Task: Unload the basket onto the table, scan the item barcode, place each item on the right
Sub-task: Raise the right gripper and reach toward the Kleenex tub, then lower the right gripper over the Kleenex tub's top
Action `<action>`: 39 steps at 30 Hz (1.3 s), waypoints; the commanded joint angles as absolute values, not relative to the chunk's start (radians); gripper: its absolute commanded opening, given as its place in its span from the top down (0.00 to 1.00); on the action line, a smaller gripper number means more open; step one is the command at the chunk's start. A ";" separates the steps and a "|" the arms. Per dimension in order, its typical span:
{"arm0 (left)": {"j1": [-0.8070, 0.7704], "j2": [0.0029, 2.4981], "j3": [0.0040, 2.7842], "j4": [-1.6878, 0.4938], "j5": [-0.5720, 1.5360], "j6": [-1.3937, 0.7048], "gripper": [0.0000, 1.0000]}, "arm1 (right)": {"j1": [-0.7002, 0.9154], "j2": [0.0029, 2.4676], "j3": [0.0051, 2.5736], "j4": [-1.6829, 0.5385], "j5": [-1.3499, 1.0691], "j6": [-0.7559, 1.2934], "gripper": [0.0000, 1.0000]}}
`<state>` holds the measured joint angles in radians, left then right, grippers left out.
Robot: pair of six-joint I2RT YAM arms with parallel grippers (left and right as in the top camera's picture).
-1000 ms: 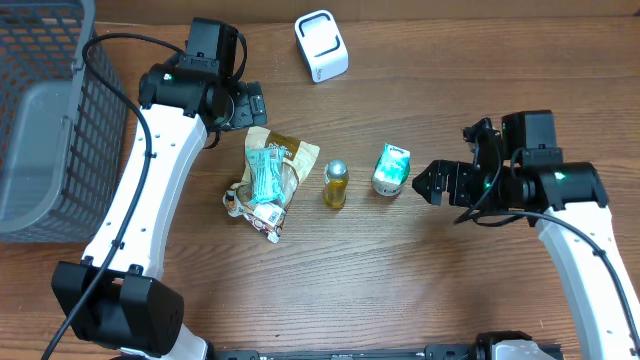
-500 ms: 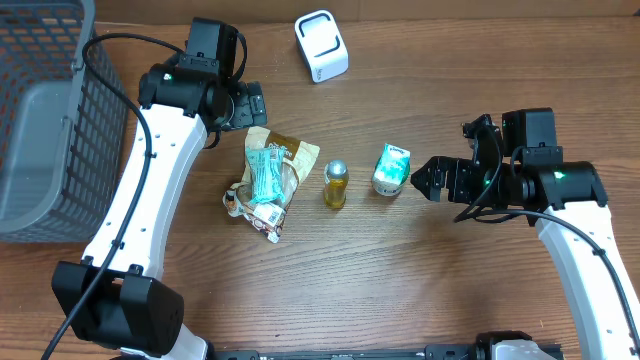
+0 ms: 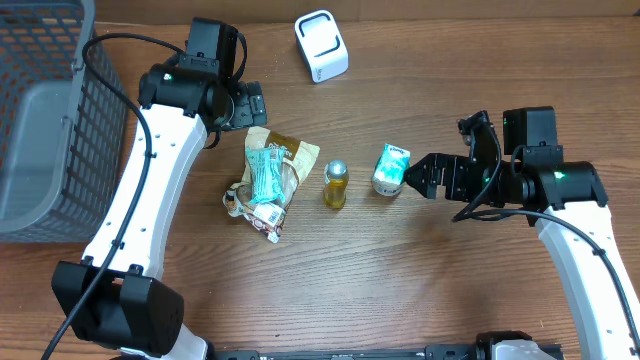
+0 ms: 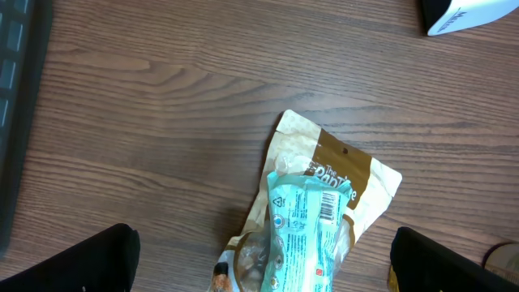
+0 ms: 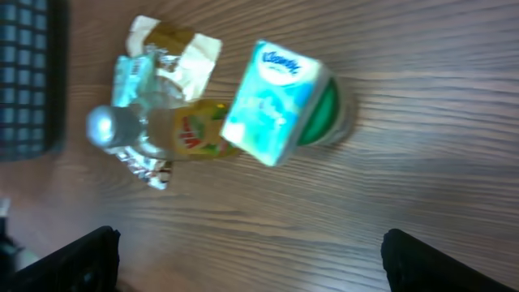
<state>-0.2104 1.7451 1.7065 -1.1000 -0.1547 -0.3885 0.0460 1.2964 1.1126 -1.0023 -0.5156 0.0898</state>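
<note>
my right gripper [image 3: 414, 181] has crept left since the last frame, jaws spread wide, and is now just short of the tissue pack [image 3: 391, 168], which sits right of centre and reads "kleenex" in the right wrist view. the left gripper [image 3: 254, 104] hangs spread too, above a teal packet [image 4: 304, 223] showing a barcode, lying on a brown pouch [image 4: 357, 174] printed "the". the white scanner [image 3: 321, 45] sits at top centre.

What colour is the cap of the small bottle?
Silver: the cap shows best in the overhead view.
</note>
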 commanded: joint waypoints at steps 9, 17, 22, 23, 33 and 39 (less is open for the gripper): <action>-0.216 1.733 1.723 -1.100 -0.165 -0.373 0.00 | 0.044 1.292 1.138 -0.997 -0.600 0.084 0.00; -0.216 1.733 1.723 -1.100 -0.165 -0.373 0.00 | 0.044 1.292 1.138 -0.996 -0.592 0.084 0.00; -0.216 1.733 1.723 -1.100 -0.165 -0.373 0.00 | 0.044 1.292 1.138 -0.995 -0.543 0.085 0.00; -0.216 1.733 1.723 -1.100 -0.165 -0.373 0.00 | 0.044 1.292 1.138 -0.995 -0.539 0.084 0.00; -0.216 1.733 1.723 -1.100 -0.165 -0.373 0.00 | 0.044 1.293 1.138 -0.992 -0.540 0.085 0.00; -0.216 1.733 1.723 -1.100 -0.165 -0.373 0.00 | 0.044 1.293 1.132 -0.989 -0.540 0.085 0.00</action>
